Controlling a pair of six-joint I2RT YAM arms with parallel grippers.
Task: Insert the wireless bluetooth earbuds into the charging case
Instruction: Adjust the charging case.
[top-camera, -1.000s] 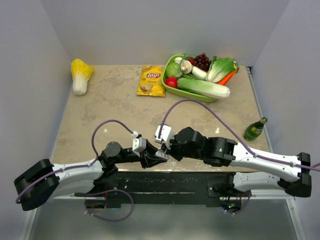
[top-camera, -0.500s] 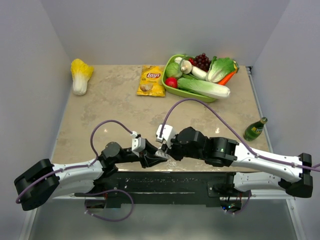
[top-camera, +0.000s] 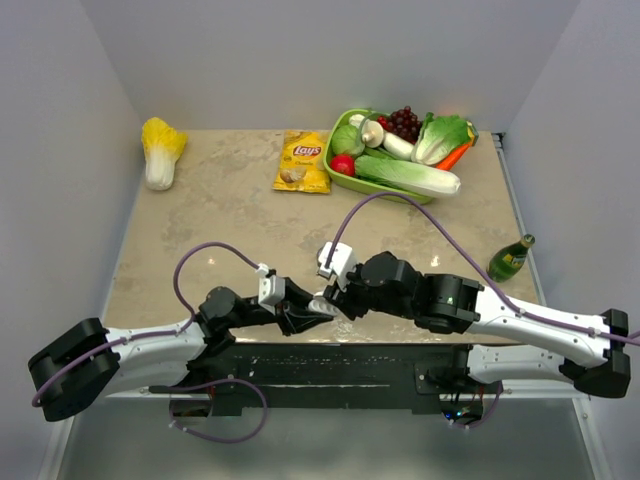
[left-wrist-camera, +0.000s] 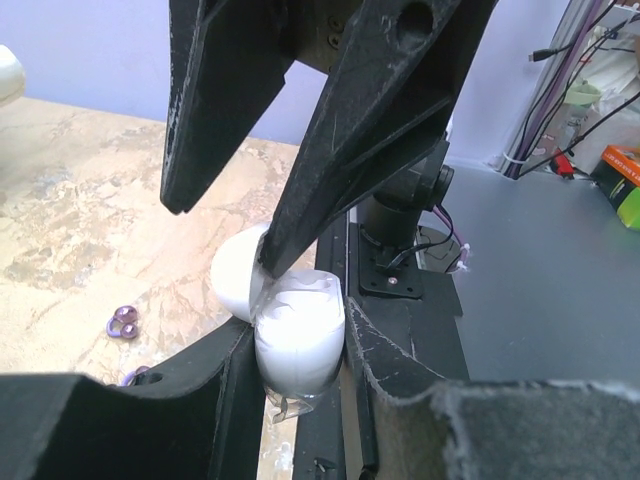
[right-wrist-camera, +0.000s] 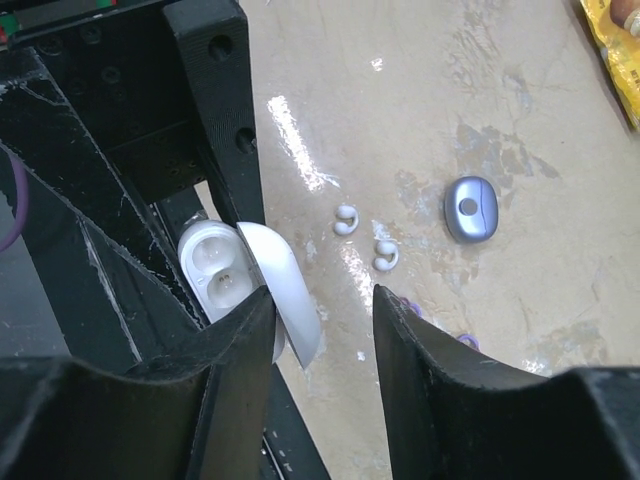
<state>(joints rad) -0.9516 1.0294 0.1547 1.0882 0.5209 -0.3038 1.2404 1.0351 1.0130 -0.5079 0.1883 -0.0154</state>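
Two black-and-white robot arms meet over the near edge of a beige marble-patterned table (top-camera: 220, 210). The left gripper (left-wrist-camera: 297, 335) has its two black fingers closed tight on the body of a small white glossy plastic charging case (right-wrist-camera: 212, 268), holding it high above the table's front edge. The case is open, its rounded lid (right-wrist-camera: 285, 285) hinged outward, and two round hollows show inside the body. The right gripper (right-wrist-camera: 320, 300) comes in from the opposite side with its fingers parted. One finger rests against the edge of the lid, the other stands apart with bare table showing in the gap, and the fingers grip nothing. Two tiny white earbuds (right-wrist-camera: 345, 218) lie loose on the table just beyond the case, close to each other and not touching it. Small purplish-grey earbuds (left-wrist-camera: 122, 325) also lie on the table near the grippers, outside any case. A little farther out sits a purplish-grey oval case (right-wrist-camera: 470, 208), closed. Towards the back of the table are a yellow chip bag (top-camera: 303, 160), a green basket (top-camera: 340, 178) filled with toy vegetables and grapes, and a yellow-white cabbage (top-camera: 160, 150) at the far left. A green glass bottle (top-camera: 510, 258) stands at the right edge.
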